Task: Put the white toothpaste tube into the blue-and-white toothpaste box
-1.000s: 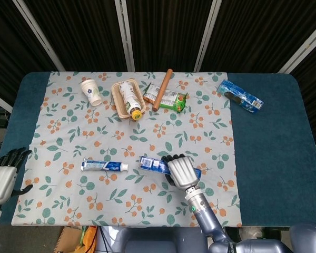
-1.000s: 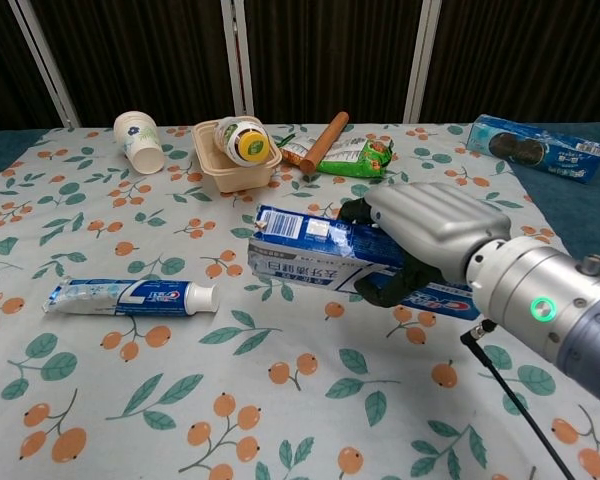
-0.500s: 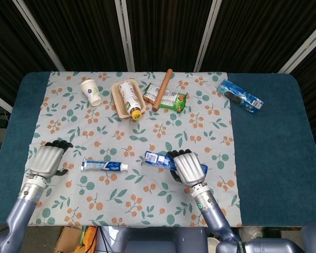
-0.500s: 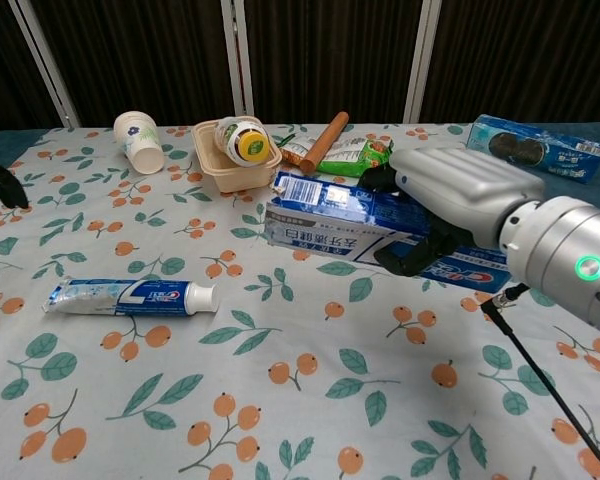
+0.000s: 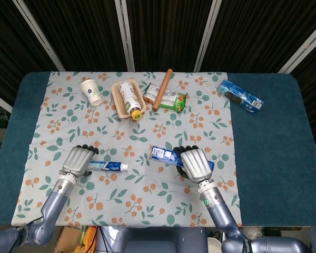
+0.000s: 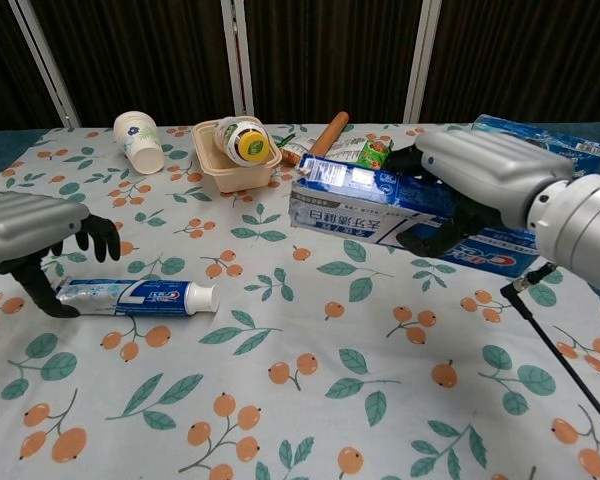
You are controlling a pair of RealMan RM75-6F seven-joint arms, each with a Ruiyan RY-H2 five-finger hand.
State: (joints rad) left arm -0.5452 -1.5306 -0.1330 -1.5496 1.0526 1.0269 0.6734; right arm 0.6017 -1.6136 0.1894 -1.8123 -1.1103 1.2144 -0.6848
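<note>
Dark slatted panels stand behind your table [image 5: 284, 137], which carries a floral cloth [image 5: 147, 134] over a blue top.

Your right hand [image 5: 196, 165] grips the box [image 6: 380, 198] around its right half and holds it clear of the cloth. The box lies roughly level, its end flap pointing toward your left.

Your left hand [image 6: 25, 232] is over the crimped end of the tube [image 6: 135, 296], fingers curled down around it with one fingertip [image 6: 62, 311] on the cloth just beside it. You cannot tell from either view whether the fingers actually grip the tube. The tube lies flat on the cloth, cap toward the box, near it but apart.

At the far side of the cloth you find a paper cup [image 5: 90, 91] on its side, a tray [image 5: 119, 99] holding a bottle [image 5: 130, 97], a brown stick [image 5: 162, 89] and a green packet [image 5: 173, 99]. A biscuit pack [image 5: 240, 95] lies on the bare blue top at far right.
</note>
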